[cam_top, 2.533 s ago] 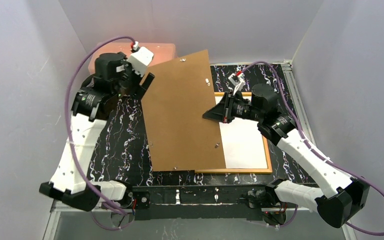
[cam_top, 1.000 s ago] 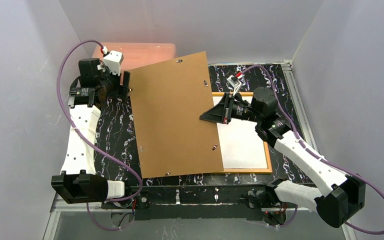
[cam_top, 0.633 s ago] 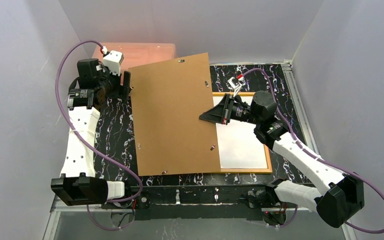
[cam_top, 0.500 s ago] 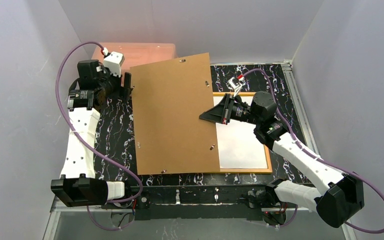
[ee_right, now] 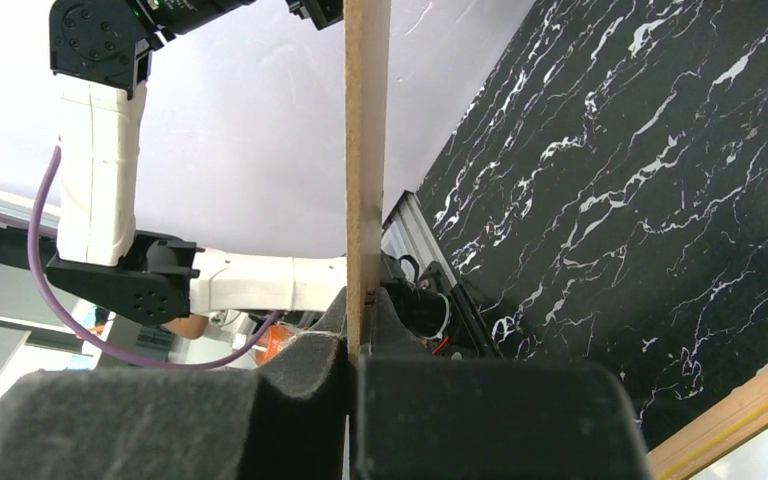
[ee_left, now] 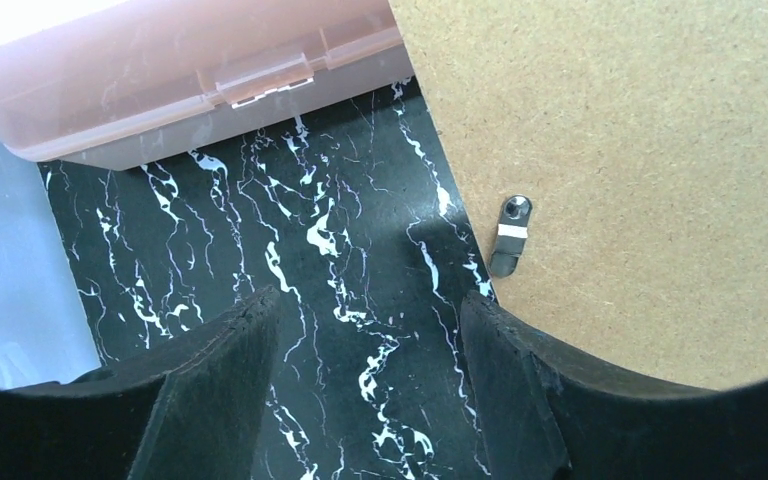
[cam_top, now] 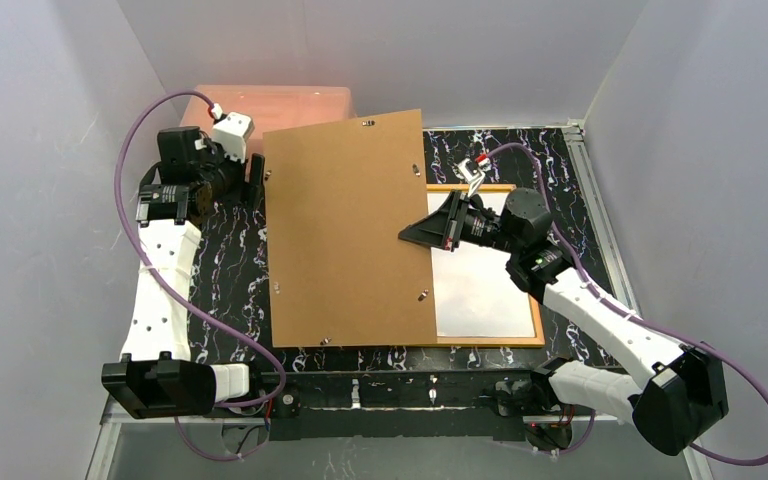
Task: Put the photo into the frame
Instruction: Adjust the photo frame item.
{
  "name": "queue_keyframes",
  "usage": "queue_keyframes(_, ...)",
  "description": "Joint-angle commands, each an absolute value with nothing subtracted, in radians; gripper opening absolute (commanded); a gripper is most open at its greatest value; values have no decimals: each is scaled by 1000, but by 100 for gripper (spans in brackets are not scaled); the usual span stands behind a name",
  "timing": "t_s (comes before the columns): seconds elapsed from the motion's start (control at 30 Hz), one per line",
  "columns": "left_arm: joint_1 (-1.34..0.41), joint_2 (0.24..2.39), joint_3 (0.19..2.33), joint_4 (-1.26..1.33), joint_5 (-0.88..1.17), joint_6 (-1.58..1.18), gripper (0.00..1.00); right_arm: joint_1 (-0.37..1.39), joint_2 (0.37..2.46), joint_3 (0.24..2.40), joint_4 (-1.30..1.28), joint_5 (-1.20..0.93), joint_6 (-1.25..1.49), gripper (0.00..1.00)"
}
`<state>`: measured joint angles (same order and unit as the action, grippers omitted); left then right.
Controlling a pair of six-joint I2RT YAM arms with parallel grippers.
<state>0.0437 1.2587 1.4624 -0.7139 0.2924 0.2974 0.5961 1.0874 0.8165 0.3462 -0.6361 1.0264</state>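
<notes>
1. Clamping one brown backing board (cam_top: 350,230) by its right edge, the right end effector (cam_top: 415,232) is holding it tilted above the worktop (cam_top: 225,270).
2. One frame (cam_top: 490,342) is lying flat below and behind that end effector, with one photo (cam_top: 480,290) resting white side up inside it.
3. The left end effector (ee_left: 360,330) is hanging wide apart and empty, with the board's edge just beside one finger and one pink box (ee_left: 190,70) ahead.
</notes>
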Motion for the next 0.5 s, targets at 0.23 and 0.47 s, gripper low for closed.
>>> queue_keyframes(0.23,32,1202,1456,-795,264,368,73,559,1035,868,257,-653,934,1)
queue_keyframes(0.47,35,1219,1466,-823,263,324,77,484,1039,853,264,-739,971,1)
